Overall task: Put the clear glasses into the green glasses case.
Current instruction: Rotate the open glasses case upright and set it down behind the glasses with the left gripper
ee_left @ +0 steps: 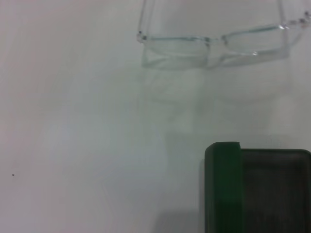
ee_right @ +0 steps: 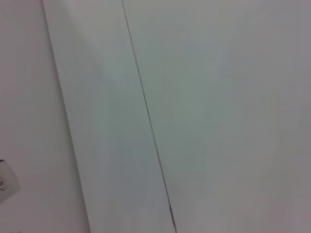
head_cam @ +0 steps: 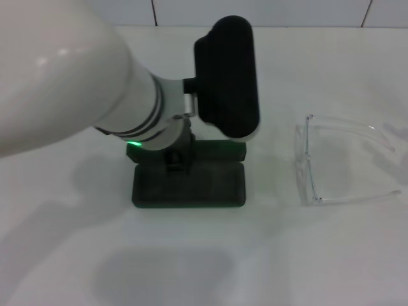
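The green glasses case (head_cam: pixel 210 186) is held above the white table at the centre of the head view, its dark inner side facing up and a bright green edge along its far side. The left wrist view shows one corner of the case (ee_left: pixel 222 187) with its green rim and dark lining. My left gripper (head_cam: pixel 177 159) holds the case near the middle of its far part, under the white forearm and a black housing (head_cam: pixel 226 76). The clear glasses (head_cam: pixel 308 167) lie to the right of the case with arms unfolded, apart from it. The glasses (ee_left: pixel 214 41) also show in the left wrist view.
The white table (head_cam: pixel 191 268) spreads around both things. A tiled wall edge (head_cam: pixel 287 13) runs along the back. The right wrist view shows only a pale surface with a thin dark seam (ee_right: pixel 146 121); the right arm is out of the head view.
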Motion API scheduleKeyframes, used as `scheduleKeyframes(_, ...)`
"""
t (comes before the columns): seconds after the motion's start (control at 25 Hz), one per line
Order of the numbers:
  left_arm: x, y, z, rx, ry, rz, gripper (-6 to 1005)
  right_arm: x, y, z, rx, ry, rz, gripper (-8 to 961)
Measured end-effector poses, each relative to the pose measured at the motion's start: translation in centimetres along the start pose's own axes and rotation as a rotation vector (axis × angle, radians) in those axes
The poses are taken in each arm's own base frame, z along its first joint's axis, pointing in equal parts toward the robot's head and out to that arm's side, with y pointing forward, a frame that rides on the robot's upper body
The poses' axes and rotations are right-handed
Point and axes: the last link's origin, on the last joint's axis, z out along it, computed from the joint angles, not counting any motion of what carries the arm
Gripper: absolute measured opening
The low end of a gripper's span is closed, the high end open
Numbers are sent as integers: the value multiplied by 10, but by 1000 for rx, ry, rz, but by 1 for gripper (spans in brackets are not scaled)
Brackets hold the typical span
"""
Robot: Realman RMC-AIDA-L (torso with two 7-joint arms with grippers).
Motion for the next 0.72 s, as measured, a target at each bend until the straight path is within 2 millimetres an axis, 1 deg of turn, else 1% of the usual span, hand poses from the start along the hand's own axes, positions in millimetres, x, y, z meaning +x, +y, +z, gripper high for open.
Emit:
scheduleKeyframes(0.2,15,-6,8,13,4,-31,204,2,3,-2,-7,-4,-3,630)
scheduleKeyframes(0.36,31,-7,5,1,53,-35,204,3,3,-2,-7,-4,-5,630)
scheduleKeyframes(0.48,40,-7,7,-3,76,-25,203,3,3,-1,-8,-4,-5,630)
scheduleKeyframes(0.72,44,-8,15,-3,83,-29,203,2,3,0,-11,-7,-7,630)
